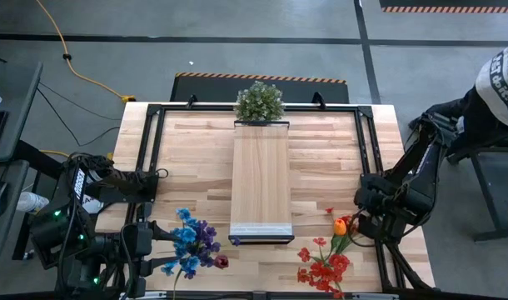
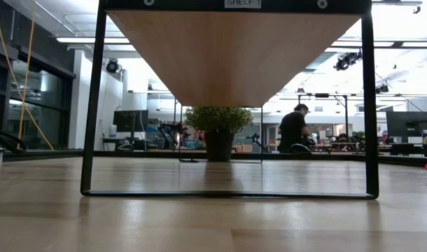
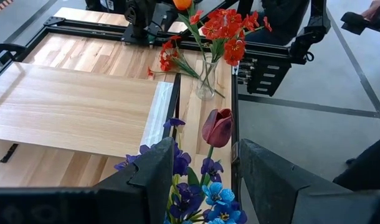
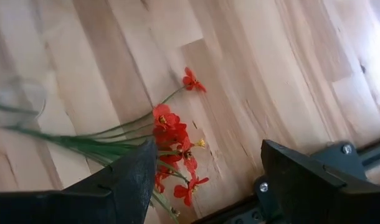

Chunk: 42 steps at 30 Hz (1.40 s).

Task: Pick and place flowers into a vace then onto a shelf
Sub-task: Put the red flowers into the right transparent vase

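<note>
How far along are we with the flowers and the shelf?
Done: red flowers stand in a glass vase on the table beside the shelf. In hand: the left end effector is holding the blue and purple flowers, the right end effector open by the red ones. Left: no vase on the shelf yet.

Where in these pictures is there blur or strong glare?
Right wrist view: the glass vase and green stems are smeared, with white glare at one corner. Low view: bright ceiling lights wash out the room behind the shelf. High view: evenly lit.
</note>
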### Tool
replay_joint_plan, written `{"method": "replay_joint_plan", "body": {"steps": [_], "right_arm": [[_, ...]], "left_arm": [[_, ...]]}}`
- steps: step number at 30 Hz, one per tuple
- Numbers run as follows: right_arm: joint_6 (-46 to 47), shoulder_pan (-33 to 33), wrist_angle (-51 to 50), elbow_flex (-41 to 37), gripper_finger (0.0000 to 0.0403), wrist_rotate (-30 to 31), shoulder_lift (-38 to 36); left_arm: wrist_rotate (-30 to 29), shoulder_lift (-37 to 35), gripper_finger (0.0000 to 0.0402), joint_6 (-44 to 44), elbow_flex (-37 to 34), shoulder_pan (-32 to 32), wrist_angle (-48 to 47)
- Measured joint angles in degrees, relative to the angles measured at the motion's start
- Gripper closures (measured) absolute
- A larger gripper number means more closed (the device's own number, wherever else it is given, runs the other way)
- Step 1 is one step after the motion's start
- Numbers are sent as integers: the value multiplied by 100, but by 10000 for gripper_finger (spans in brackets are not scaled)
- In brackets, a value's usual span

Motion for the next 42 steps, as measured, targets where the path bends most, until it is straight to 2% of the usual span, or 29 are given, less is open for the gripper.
{"method": "replay_joint_plan", "body": {"steps": [6, 14, 21, 26, 30, 36, 42], "right_arm": [[-1359, 2, 458, 0, 128, -85, 0], [-2228, 2, 400, 0, 128, -402, 1], [-3284, 7, 536, 0, 128, -388, 1], [-4428, 9, 1284, -28, 128, -220, 2], [-5075, 57, 2020, -353, 128, -509, 2], [-5208, 273, 3315, -1078, 128, -966, 7], [-5367, 352, 4135, -1447, 128, -912, 18]], "left_arm": [[13, 0, 186, 0, 2, 0, 0], [35, 0, 186, 4, 2, 2, 2], [35, -2, 186, 7, 2, 0, 2], [35, 0, 186, 7, 1, 0, 2], [33, 0, 186, 7, 0, 0, 25], [22, -2, 186, 7, 2, 0, 64], [17, -1, 186, 7, 1, 0, 267]]}}
